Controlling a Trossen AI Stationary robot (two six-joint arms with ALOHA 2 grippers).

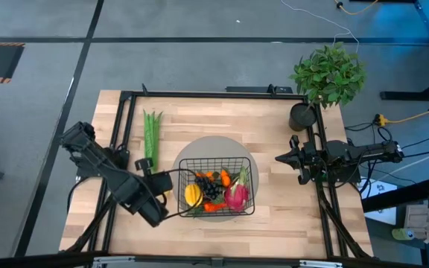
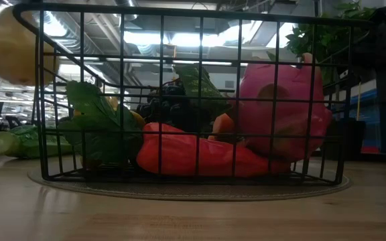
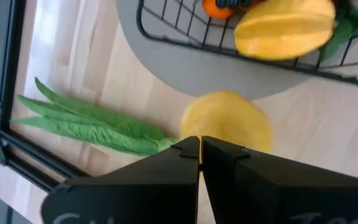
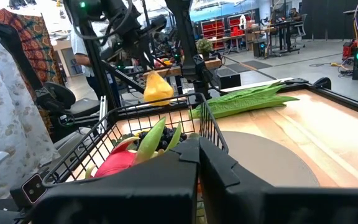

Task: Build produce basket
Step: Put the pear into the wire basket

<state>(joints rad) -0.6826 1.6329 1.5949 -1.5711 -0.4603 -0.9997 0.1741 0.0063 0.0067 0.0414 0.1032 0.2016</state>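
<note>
I see the left end effector at lower centre-left of the high view, just beside the basket's left rim, clenched on a yellow fruit held above the worktop. Basket sits on a grey mat mid-frame w/ dragon fruit, starfruit, grapes, carrot inside. Green stalks lie on the worktop, upper left of the basket. Right end effector waits at right, near the potted plant; fingers pressed together, holding nothing.
</note>
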